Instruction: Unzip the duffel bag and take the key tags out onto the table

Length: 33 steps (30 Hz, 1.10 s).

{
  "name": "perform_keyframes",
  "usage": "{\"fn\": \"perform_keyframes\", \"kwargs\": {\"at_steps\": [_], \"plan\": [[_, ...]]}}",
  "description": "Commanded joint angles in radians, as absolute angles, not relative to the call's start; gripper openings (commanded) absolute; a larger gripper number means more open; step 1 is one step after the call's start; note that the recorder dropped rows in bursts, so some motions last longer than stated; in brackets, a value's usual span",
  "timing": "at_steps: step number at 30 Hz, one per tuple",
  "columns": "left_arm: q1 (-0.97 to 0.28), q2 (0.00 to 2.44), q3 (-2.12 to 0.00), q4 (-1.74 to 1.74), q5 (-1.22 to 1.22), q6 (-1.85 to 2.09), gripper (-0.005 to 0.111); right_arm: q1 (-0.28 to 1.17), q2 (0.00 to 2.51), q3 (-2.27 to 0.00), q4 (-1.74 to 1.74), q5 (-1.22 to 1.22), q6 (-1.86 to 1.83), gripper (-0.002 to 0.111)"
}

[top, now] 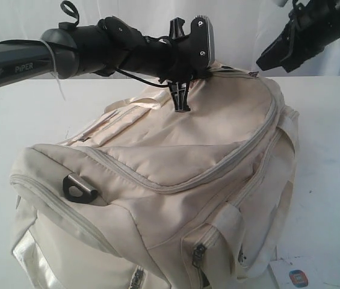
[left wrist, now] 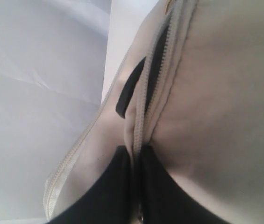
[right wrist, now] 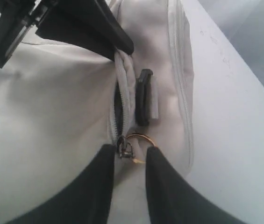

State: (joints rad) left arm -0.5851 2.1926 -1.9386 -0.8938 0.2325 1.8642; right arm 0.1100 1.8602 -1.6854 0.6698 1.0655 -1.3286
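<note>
just short of the zipper pull (right wrist: 124, 148), right gripper (right wrist: 130, 151) parted; exterior view shows it

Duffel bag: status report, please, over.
Left hand shut on bag zip. Right hand open, short of pull. Zip part open, key tags unseen. No obstruction seen.

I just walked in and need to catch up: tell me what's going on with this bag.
Two robot arms are opening the cream duffel bag on the white table. The left gripper is pinched shut on the zipper seam. The right gripper has its jaws slightly apart near the zipper pull and its gold ring. The zipper is open only a short way; no key tags are in view.
</note>
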Motion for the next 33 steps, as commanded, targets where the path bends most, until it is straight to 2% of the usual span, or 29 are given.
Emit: {"fn": "perform_keyframes", "kwargs": {"at_steps": [1,9,19,24,27,31,33], "plan": [[-0.581,2.186,-1.943,-0.908,0.238,1.854,0.000,0.104,1.897,-1.685,0.676,1.048,-1.427,0.029],[-0.581,2.186,-1.943,-0.908,0.238,1.854,0.000,0.111,1.934,-1.685,0.686,1.052,-1.530,0.030],[-0.581,2.186,-1.943,-0.908,0.238,1.854,0.000,0.124,1.977,-1.685,0.674,1.112,-1.753,0.048],[-0.581,2.186,-1.943,-0.908,0.238,1.854,0.000,0.142,1.986,-1.685,0.682,1.109,-1.795,0.047],[-0.581,2.186,-1.943,-0.908,0.238,1.854,0.000,0.153,1.990,-1.685,0.680,1.100,-1.798,0.037],[-0.581,2.186,-1.943,-0.908,0.238,1.854,0.000,0.157,1.989,-1.685,0.671,1.097,-1.752,0.009],[-0.581,2.186,-1.943,-0.908,0.238,1.854,0.000,0.157,1.983,-1.685,0.652,1.086,-1.690,0.000]]}}
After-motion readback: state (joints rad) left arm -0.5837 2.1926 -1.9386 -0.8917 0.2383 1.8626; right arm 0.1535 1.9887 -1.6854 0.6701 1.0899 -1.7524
